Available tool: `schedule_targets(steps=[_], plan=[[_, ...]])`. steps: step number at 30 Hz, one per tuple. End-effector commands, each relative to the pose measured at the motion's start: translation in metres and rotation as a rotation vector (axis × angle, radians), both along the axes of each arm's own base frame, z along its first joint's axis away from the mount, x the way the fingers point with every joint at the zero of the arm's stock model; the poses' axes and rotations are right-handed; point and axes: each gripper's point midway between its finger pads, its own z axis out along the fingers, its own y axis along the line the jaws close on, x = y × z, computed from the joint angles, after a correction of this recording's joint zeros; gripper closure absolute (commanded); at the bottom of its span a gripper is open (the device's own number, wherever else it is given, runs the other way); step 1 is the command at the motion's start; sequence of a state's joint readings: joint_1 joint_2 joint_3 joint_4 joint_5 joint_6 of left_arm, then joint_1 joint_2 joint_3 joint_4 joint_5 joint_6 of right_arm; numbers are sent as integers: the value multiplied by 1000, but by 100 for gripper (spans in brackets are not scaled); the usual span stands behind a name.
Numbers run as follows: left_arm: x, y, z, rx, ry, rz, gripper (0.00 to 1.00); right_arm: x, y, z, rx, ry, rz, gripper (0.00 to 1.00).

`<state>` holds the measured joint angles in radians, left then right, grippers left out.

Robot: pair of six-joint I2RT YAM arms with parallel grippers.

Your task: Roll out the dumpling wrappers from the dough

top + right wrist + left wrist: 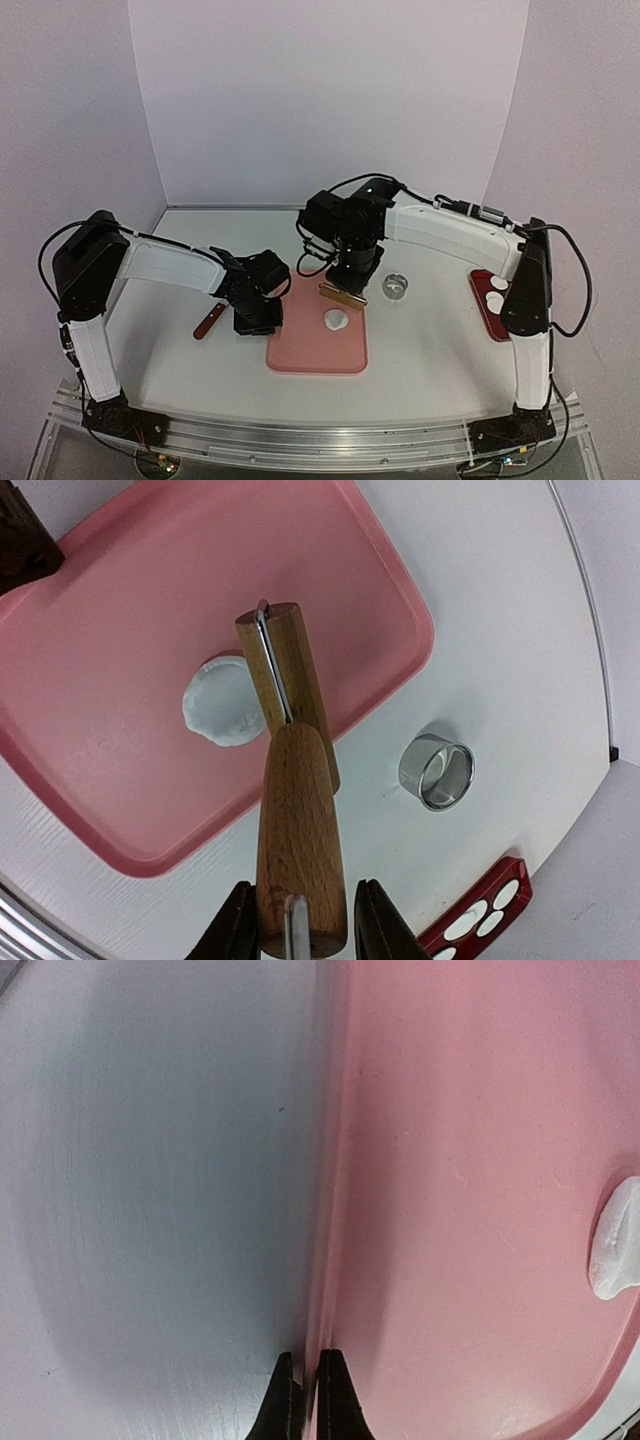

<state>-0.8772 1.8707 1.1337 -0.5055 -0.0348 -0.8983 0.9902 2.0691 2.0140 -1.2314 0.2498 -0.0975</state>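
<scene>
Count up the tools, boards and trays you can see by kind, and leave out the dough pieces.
wooden roller: 1
metal ring cutter: 1
pink board: 1
red tray: 1
brown-handled tool: 1
Total: 5

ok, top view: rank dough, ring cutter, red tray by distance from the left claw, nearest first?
1. Dough: on the pink board, right of the left claw.
2. Ring cutter: off the board's right side, farther back.
3. Red tray: far right.
</scene>
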Motion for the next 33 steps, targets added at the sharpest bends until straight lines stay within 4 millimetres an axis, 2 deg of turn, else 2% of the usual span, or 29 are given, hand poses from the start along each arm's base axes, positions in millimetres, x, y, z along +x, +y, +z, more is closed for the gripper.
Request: schedule_targets(steps=[1, 4, 7, 18, 27, 33], plan=[[12, 9, 3, 31, -113, -71, 100, -21, -10, 34, 61, -3, 42, 100], [13, 5, 8, 9, -141, -109, 100, -34, -6, 27, 73, 47, 72, 100], [13, 2, 9, 3, -145, -139, 100, -38, 0, 20, 74, 57, 72, 100], [9, -1, 11, -22, -137, -143, 100, -16, 10, -2, 3, 3, 34, 100], [6, 2, 16, -36, -137, -129, 100, -12, 14, -17, -30, 12, 43, 100], [7, 1, 18, -39, -143, -128, 100, -17, 11, -37, -75, 55, 49, 100]])
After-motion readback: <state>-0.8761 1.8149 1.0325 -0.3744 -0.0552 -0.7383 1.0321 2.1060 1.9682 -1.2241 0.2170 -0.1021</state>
